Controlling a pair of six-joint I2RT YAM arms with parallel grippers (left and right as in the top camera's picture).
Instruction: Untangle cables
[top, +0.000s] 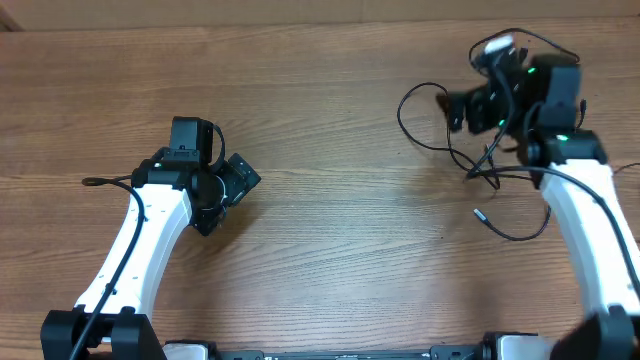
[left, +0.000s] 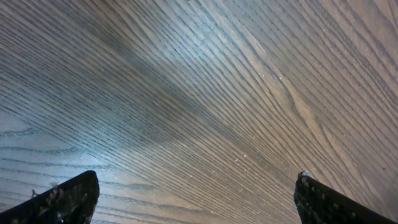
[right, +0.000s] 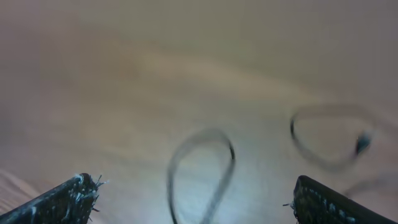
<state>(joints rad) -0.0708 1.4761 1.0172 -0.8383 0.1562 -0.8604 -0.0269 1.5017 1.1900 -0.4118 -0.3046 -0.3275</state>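
Over at nine o'clock on the table (top: 330, 120), the left gripper (top: 240, 180) sits low above bare wood, pointing toward three o'clock. From its wrist camera the left gripper (left: 198, 186) is spread wide, one dark fingertip (left: 68, 199) in each bottom corner and nothing but wood grain between them.

Now to the two o'clock corner, and that is where the cables (top: 487, 172) are. It's a loose black tangle just beside the right arm, with one thin loop bulging out toward nine o'clock. A strand trails down toward five o'clock, and a small plug tip (top: 479, 212) lies apart from the knot. The right gripper (top: 452, 108) hangs above the upper edge of that tangle, facing nine o'clock.

Its wrist view is blurred. The right gripper (right: 191, 186) is released, fingers (right: 62, 202) far apart. A narrow cable loop (right: 231, 152) shows in the gap between them at six o'clock, and a rounder loop (right: 292, 127) sits at three o'clock with a dark blob on it. Whether either loop touches a finger — can't tell through the blur.
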